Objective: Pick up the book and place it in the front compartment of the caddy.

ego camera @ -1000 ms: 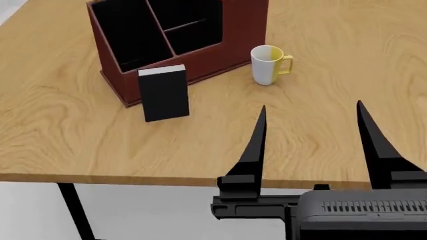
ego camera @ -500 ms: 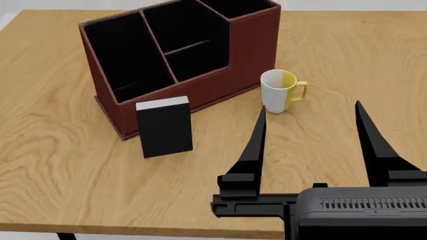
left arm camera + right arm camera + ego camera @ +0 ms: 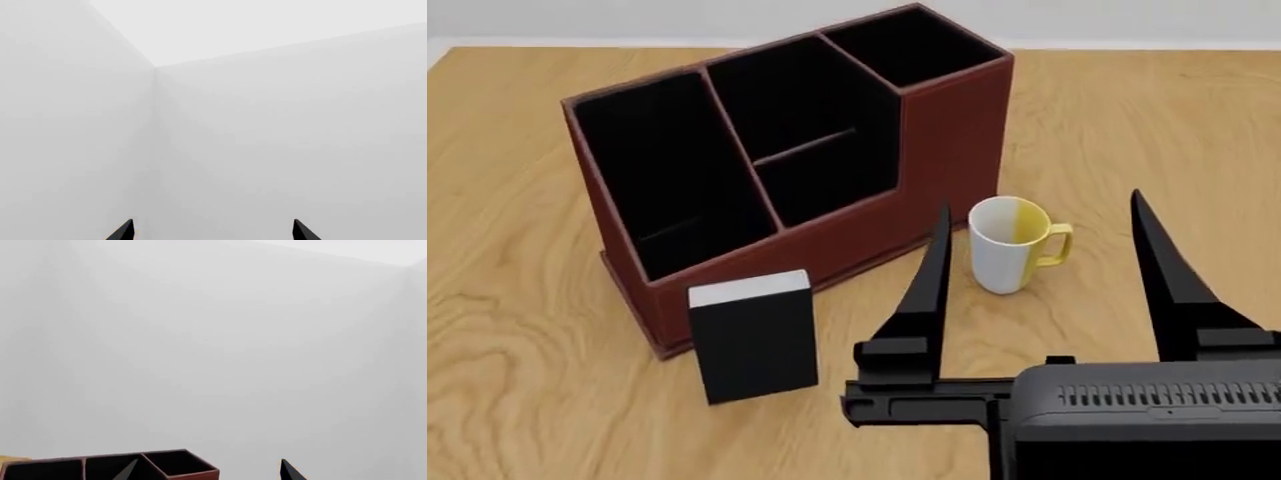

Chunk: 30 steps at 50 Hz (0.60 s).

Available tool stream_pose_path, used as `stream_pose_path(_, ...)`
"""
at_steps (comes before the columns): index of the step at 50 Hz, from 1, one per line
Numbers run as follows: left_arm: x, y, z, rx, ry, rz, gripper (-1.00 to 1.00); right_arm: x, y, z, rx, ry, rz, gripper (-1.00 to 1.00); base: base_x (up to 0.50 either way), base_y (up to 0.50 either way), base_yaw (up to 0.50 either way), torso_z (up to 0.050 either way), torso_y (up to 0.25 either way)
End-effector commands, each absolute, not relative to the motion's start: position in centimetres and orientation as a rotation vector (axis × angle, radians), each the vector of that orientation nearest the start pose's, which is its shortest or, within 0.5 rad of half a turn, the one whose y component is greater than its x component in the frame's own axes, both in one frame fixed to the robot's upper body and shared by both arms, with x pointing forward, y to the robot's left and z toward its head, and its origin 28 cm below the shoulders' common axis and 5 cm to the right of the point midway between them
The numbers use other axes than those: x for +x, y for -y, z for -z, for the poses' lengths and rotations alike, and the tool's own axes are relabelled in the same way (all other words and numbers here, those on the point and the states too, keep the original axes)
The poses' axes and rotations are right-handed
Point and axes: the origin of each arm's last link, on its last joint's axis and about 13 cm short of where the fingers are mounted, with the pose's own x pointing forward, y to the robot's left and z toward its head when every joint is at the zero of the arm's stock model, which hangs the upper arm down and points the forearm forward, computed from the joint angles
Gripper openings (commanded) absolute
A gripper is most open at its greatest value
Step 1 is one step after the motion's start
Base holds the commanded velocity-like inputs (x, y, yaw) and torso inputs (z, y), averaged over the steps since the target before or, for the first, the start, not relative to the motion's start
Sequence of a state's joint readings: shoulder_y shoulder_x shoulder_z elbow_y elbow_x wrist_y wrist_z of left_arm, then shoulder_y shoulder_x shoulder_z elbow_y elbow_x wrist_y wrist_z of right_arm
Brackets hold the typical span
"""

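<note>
The book (image 3: 754, 340), thin and black with a white top edge, stands upright on the table against the front wall of the caddy (image 3: 954, 130). The caddy is a red-brown box with black inside, one long section and two smaller ones. My right gripper (image 3: 1041, 208) is open and empty, held above the table to the right of the book, its fingers either side of the mug. In the right wrist view the gripper (image 3: 208, 467) is open and the caddy's top rim (image 3: 200, 473) shows. My left gripper (image 3: 213, 221) is open, facing blank white walls.
A white-and-yellow mug (image 3: 1010, 247) stands just right of the caddy, between my right fingers in the head view. The wooden table (image 3: 1148, 120) extends to the right and behind. The left arm is out of the head view.
The head view has shifted: the caddy, book and mug sit lower and larger in it, and the whole caddy shows. The right gripper keeps its place in the view, still open.
</note>
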<state>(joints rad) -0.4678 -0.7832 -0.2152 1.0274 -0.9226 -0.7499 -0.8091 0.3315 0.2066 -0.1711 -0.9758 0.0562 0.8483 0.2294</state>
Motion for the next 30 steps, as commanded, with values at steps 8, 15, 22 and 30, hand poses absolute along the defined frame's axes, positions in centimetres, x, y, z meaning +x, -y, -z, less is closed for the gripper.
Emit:
stream_pose_path(8,16.57,-26.79,-26.99,0.101,0.650,-0.267,1.00,19.33,9.31,-20.78,-0.152,0.460,0.027,1.00,0.38,0.05,0.00,0.000,0.001)
stream_pose_path(15,16.37,-26.83,-27.02,0.102,0.650,-0.270,1.00,19.18,9.33,-20.69,-0.155,0.457,0.025,1.00,0.38,0.06,0.00,0.000,0.000)
stream_pose_path(22,16.37,-26.81,-27.11,0.101,0.655,-0.272,1.00,19.22,9.30,-20.65,-0.152,0.458,0.021,1.00,0.38,0.08,0.00,0.000,0.001)
stream_pose_path(30,16.43,-26.83,-27.05,0.101,0.653,-0.273,1.00,19.23,9.30,-20.54,-0.150,0.457,0.020,1.00,0.38,0.08,0.00,0.000,0.001)
